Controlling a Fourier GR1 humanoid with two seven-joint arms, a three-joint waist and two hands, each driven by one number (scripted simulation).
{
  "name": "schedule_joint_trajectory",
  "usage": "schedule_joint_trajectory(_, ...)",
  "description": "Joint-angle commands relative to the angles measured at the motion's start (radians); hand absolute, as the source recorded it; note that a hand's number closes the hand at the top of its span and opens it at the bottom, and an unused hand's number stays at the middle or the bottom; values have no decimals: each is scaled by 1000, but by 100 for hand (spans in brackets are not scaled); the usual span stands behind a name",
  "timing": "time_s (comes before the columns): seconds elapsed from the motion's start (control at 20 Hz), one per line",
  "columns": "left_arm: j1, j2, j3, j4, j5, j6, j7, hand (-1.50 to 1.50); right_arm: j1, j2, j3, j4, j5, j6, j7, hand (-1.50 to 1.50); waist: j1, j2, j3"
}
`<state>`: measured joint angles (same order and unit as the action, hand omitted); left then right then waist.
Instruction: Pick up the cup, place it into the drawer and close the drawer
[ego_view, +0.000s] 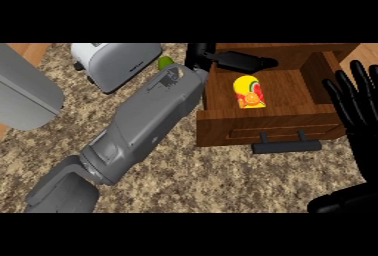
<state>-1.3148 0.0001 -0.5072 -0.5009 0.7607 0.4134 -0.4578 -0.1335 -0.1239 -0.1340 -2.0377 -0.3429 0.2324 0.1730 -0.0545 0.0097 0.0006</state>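
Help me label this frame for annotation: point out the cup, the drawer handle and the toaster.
cup (249, 92): head view, on its orange-printed side.
drawer handle (286, 146): head view, middle of the dark bar.
toaster (118, 60): head view, on its white top.

Single head view, looking steeply down onto the counter (221, 175) from close above. Forearms entering from the lower edge, open drawer (221, 127) just left of the upright right hand (362, 115).

Items counted on the granite counter (192, 175): one open wooden drawer (266, 127) with one dark handle (286, 146); one fruit-printed cup (249, 92) inside it; one toaster (118, 62); one green fruit (165, 62), partly hidden. Two black hands: left (240, 61), right (362, 107).
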Motion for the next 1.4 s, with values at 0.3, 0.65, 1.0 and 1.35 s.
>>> schedule_joint_trajectory(0.3, 148, 65, 84, -207, 25, 5, 23, -150, 73, -96, 59, -103, 92, 111, 11, 150, 67, -20, -1)
schedule_joint_trajectory(0.65, 375, 224, 90, -476, 19, 35, 108, -150, 104, -137, 72, -59, 225, 153, -33, 150, 84, -21, -1)
schedule_joint_trajectory(1.0, 683, 365, 108, -771, 25, 4, 131, -150, 130, -101, 147, 15, 394, 131, -92, 150, 81, -16, 0)
schedule_joint_trajectory(1.35, 902, 466, 133, -994, 51, -53, 159, -150, 93, -196, 206, 98, 643, 133, -189, 150, 100, -18, 0)
